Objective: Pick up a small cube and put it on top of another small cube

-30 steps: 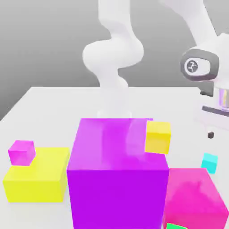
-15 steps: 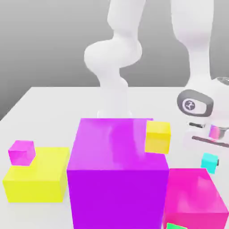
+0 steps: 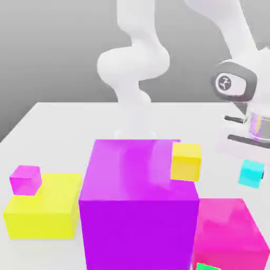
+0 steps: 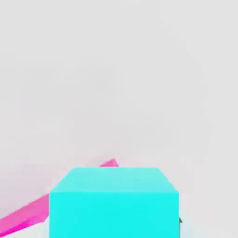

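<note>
The small cyan cube point(image 3: 250, 174) hangs above the white table point(image 3: 63, 124) at the exterior view's right, just over the far corner of the large pink cube point(image 3: 229, 232). My gripper point(image 3: 251, 164) reaches down from the white hand directly above and is shut on it. In the hand view the cyan cube point(image 4: 114, 202) sits close up, with an edge of the pink cube point(image 4: 23, 218) showing behind it at the lower left. A small yellow cube point(image 3: 186, 161) shows at the upper right edge of the big purple cube point(image 3: 137, 200). A small magenta cube point(image 3: 25, 179) rests on a yellow block point(image 3: 45, 211).
The big purple cube stands in the middle foreground, between the yellow block on the exterior view's left and the pink cube on its right. A green sliver point(image 3: 208, 267) peeks out at the bottom edge. The arm's base rises behind the purple cube.
The gripper came down over the cyan cube, closed on it, and has now risen with it. The cube is off the table, higher than before.
</note>
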Robot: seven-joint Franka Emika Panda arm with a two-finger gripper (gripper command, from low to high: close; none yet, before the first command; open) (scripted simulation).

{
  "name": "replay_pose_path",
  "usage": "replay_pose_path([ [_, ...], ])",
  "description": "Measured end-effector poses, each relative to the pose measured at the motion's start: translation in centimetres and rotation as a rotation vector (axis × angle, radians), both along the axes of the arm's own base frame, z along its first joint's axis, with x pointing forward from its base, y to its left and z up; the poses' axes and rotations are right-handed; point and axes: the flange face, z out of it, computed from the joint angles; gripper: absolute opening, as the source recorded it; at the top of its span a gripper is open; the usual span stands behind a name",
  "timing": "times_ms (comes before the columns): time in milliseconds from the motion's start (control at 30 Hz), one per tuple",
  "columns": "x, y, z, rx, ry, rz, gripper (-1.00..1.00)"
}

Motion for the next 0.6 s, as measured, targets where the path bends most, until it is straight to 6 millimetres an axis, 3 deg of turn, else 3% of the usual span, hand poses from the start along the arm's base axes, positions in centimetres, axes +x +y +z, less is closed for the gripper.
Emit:
replay_pose_path([
  [133,3.4,-4.3,6.3,-0.004,0.002,0.006,-1.0],
  [333,6.3,-13.9,15.3,0.037,0.038,-0.011,-1.0],
  [400,6.5,-15.7,15.1,0.05,0.047,-0.011,-1.0],
  [467,6.6,-16.1,12.6,0.053,0.049,-0.011,-1.0],
  [500,6.5,-16.2,11.4,0.054,0.05,-0.012,1.0],
  [600,6.5,-16.2,11.4,0.054,0.05,-0.012,1.0],
])
